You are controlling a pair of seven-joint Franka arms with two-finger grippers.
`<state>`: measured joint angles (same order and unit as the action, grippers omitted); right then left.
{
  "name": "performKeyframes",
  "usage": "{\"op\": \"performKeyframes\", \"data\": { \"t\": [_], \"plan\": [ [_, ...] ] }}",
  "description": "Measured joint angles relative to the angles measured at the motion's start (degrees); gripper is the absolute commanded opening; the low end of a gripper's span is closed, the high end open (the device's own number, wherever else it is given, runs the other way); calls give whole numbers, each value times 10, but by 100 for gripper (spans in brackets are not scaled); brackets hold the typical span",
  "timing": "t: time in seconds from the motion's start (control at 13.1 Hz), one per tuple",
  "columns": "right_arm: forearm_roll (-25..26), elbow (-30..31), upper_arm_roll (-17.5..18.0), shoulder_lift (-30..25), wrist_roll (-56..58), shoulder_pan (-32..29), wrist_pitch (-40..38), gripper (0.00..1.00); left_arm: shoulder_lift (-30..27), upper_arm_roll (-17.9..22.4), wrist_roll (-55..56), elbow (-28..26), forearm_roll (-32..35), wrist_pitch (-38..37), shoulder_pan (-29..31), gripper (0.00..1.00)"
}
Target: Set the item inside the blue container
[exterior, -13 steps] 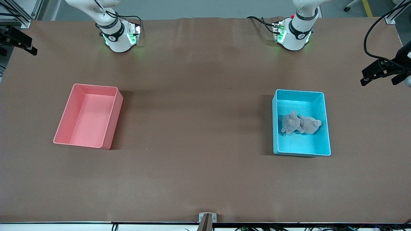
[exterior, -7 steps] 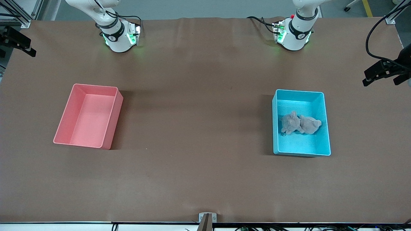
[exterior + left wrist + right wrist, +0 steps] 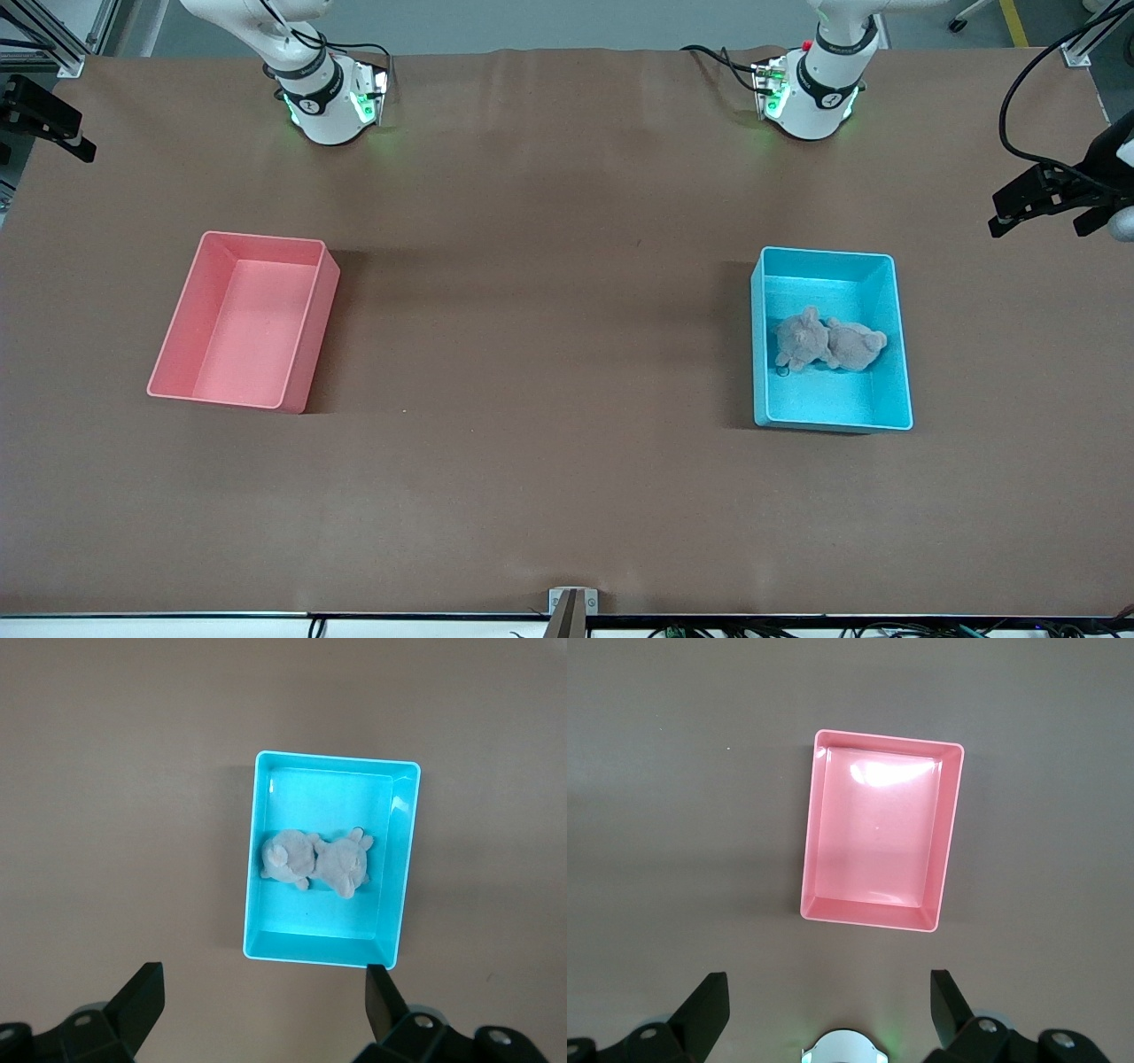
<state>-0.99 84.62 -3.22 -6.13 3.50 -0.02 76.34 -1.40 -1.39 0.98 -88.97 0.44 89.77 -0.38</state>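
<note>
The blue container stands toward the left arm's end of the table. A grey-beige plush toy lies on its floor, about midway along. In the left wrist view the container and the toy show from high above. My left gripper hangs open and empty, high over the table beside the container's short wall. My right gripper is open and empty too, high over the table between its own base and the pink bin.
A pink bin of the same size stands empty toward the right arm's end, also in the right wrist view. The right arm's base shows between its fingers. Brown table surface lies between the bins.
The dark hand parts at the front view's edge near the left arm's end dipped slightly and came back up. The toy and both bins have stayed put.
</note>
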Motion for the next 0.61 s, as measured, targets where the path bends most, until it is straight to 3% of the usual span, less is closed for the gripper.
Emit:
{"op": "performKeyframes", "data": {
  "t": [0.61],
  "plan": [
    [0, 0, 0, 0, 0, 0, 1, 100, 0, 6, 0, 0, 0, 1, -4, 100]
  ]
}}
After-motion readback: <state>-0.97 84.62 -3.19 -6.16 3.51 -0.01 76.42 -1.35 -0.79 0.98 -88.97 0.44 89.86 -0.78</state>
